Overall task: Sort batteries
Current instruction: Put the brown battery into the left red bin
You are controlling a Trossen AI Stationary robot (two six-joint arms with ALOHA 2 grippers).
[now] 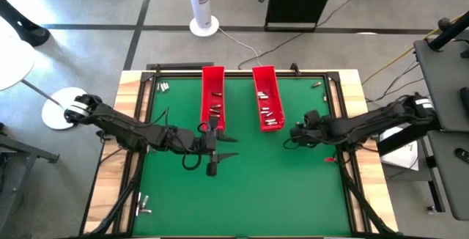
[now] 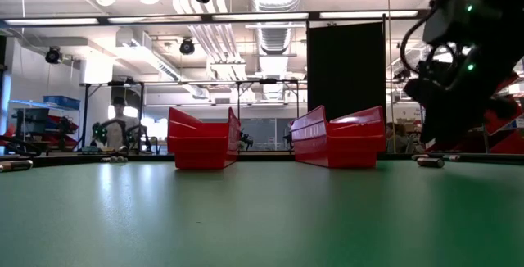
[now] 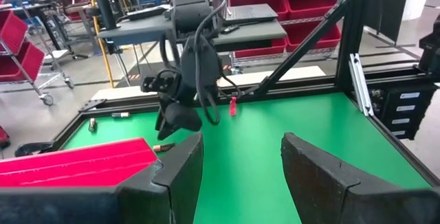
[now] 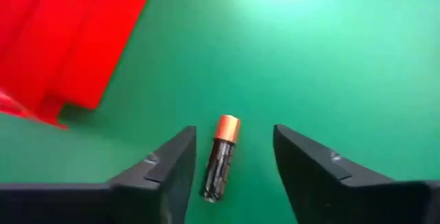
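Note:
Two long red trays [image 1: 212,96] [image 1: 267,98] lie side by side at the table's far middle, each with several small batteries [image 1: 270,111] inside. My right gripper [image 4: 230,162] hangs open just off the near end of the right tray [image 4: 75,38]. It tilts down over one black battery with a copper end [image 4: 220,159]. That battery lies flat on the green mat between the two fingers, apart from both. My left gripper [image 3: 240,162] stands open with nothing in it, raised off the near end of the left tray [image 3: 75,165] and pointing level toward the right arm [image 3: 185,93].
Loose batteries lie at the far left corner [image 1: 163,86], the far right corner [image 1: 316,85] and the near left edge [image 1: 143,207]. A small red object [image 1: 330,158] lies near the right arm. Open green mat [image 1: 249,195] spreads across the near half. A black frame rims the table.

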